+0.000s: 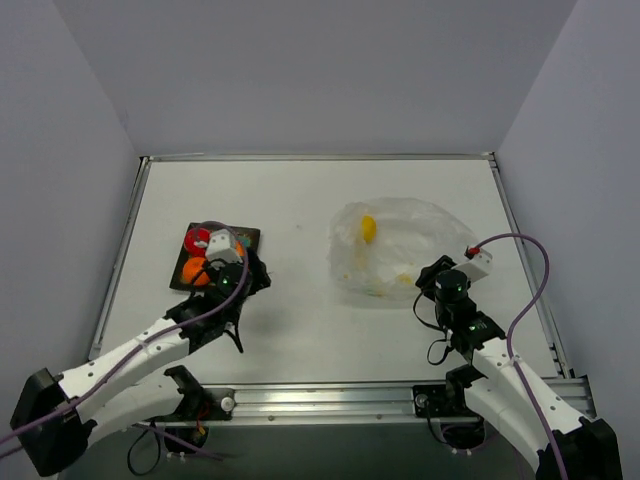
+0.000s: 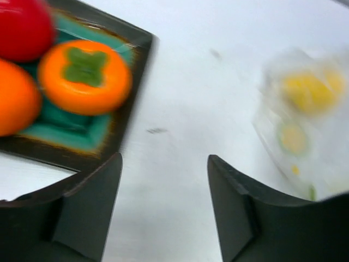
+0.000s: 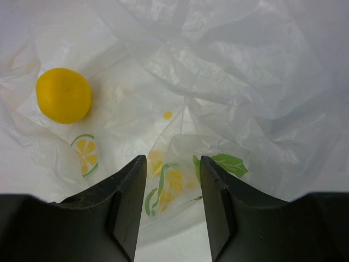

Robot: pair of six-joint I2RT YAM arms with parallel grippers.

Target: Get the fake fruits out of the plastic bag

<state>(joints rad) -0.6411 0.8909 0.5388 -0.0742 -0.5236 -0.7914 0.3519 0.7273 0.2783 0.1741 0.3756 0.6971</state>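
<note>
Clearly, one yellow fruit (image 1: 368, 228) lies inside the bag (image 1: 420, 240), toward its upper left in the overhead view. From the right gripper (image 3: 172, 161) it sits up and to the left, past crumpled film. Those jaws stand narrow with the bag below them, and they grip nothing. The left gripper (image 2: 163, 158) hangs wide and empty by the plate (image 2: 136, 87), well apart from the bag, so the right arm is nearer. The fruit is oval, with one long axis.

On my left, a dark square plate (image 1: 252, 236) with a teal centre is lying flat on the white table (image 1: 300, 320).
</note>
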